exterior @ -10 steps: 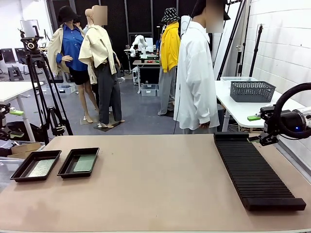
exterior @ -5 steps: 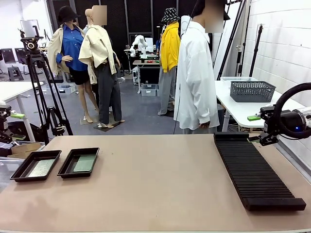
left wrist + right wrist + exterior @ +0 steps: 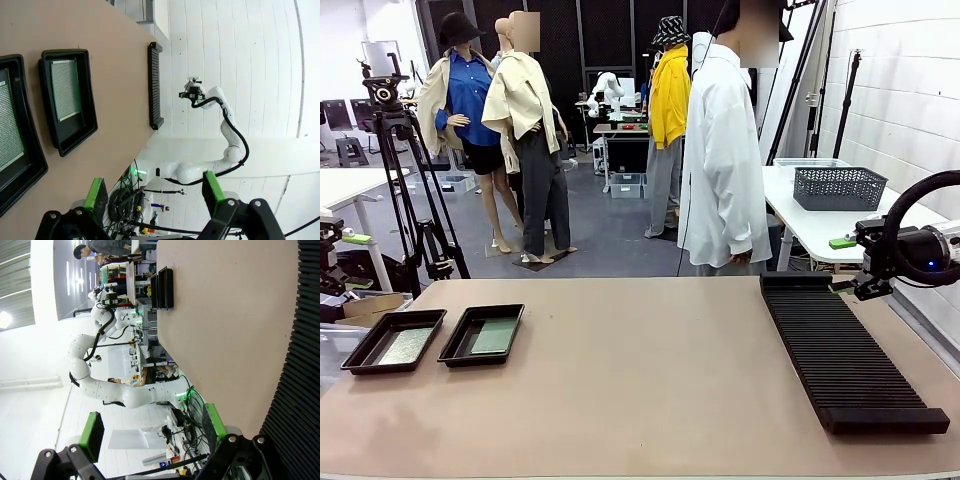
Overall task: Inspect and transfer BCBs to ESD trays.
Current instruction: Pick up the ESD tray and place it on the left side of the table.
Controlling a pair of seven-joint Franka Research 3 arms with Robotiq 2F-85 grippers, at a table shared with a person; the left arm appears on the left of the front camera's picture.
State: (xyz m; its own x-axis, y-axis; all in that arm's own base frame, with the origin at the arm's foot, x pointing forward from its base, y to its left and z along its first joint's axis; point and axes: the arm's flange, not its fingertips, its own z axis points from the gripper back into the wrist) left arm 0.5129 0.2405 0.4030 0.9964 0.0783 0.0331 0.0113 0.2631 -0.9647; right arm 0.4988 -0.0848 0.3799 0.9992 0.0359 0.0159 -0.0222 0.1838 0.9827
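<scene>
Two BCBs are seated, one in each tray: left BCB (image 3: 404,345) in the outer ESD tray (image 3: 360,362), right BCB (image 3: 493,336) in the inner ESD tray (image 3: 455,355), side by side at the table's (image 3: 650,390) left. The slotted rack (image 3: 840,355) at right looks empty, so transfer is judged done; any remaining check is best made from above without nudging trays. Left end effector (image 3: 152,187) and right end effector (image 3: 150,427) are spread apart, empty. Board detail is too small to inspect.
</scene>
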